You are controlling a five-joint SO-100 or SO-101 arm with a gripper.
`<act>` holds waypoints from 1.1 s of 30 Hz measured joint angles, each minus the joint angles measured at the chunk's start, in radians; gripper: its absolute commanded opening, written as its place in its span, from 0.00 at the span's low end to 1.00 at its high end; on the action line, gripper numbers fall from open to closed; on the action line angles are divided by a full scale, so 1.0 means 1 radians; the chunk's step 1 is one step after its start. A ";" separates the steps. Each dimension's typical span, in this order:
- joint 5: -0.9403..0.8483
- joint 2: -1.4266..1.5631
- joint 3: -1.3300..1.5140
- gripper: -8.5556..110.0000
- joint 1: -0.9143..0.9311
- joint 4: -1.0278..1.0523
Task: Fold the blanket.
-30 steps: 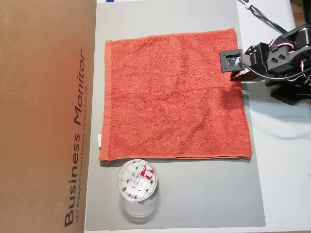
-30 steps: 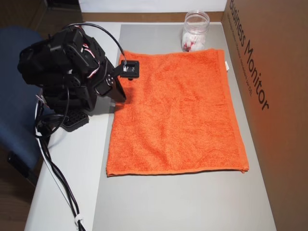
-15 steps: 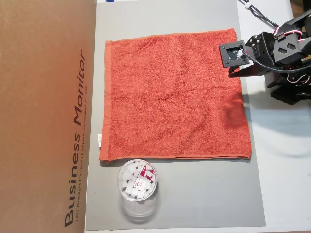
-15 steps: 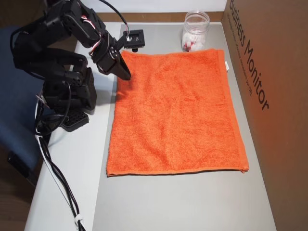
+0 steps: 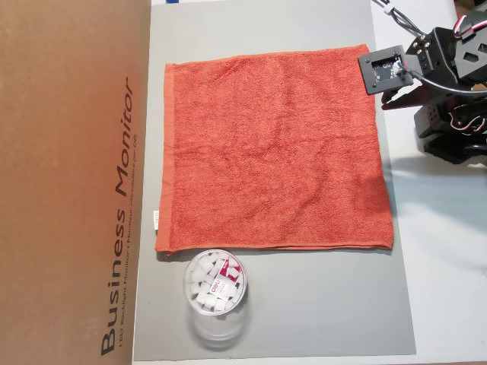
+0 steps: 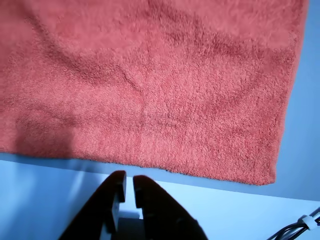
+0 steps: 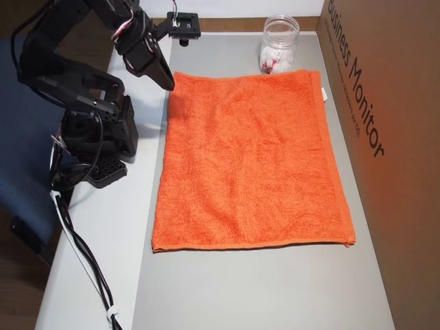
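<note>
The blanket is an orange-red terry towel lying flat and folded in half on the grey mat. Its small white tag sticks out at one edge. In another overhead view the blanket lies right of the arm. My gripper hovers by the blanket's corner nearest the arm, also seen in an overhead view. In the wrist view the gripper is just off the blanket's hem, jaws nearly together with a thin slit and holding nothing.
A clear plastic cup with white cubes stands on the mat close to the blanket's edge, also in another overhead view. A tall brown cardboard box borders the mat opposite the arm. The arm's base and cables sit on the white table.
</note>
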 measured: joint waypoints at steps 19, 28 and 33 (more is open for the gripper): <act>0.006 -0.048 -0.135 0.07 -0.341 0.006; 0.006 -0.044 -0.058 0.07 -0.557 0.006; 0.006 -0.043 -0.009 0.07 -0.621 0.006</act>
